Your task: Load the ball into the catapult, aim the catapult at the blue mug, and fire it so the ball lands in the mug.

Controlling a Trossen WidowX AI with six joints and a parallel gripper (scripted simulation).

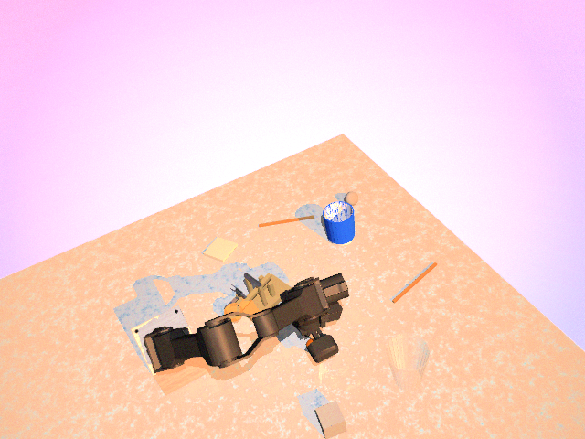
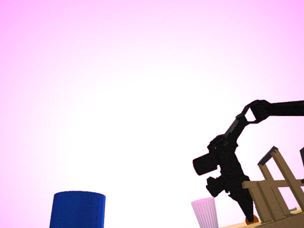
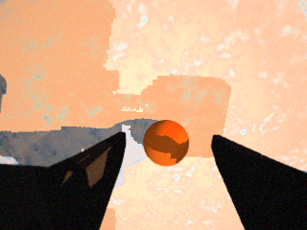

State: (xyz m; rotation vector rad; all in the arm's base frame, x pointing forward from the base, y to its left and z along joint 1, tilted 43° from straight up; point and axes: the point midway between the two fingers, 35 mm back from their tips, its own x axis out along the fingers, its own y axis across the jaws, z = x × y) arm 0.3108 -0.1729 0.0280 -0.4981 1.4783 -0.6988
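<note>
The orange ball (image 3: 166, 142) (image 1: 310, 340) (image 2: 256, 218) lies on the table (image 1: 472, 330), between my two dark fingers. My gripper (image 3: 168, 139) (image 1: 313, 342) (image 2: 249, 216) is open, lowered to the table top, with a finger on each side of the ball and gaps showing on both sides. The wooden catapult (image 1: 264, 289) (image 2: 270, 186) stands just behind the arm, close to the ball. The blue mug (image 1: 339, 227) (image 2: 77, 209) stands upright farther back on the table, well apart from the gripper.
A translucent ribbed cup (image 1: 407, 357) (image 2: 204, 212) stands to the right of the gripper. Two orange sticks (image 1: 285, 220) (image 1: 414, 282) lie flat. A yellow pad (image 1: 219, 248), a tan box (image 1: 330, 418) and a small tan ball (image 1: 351, 197) behind the mug are also there.
</note>
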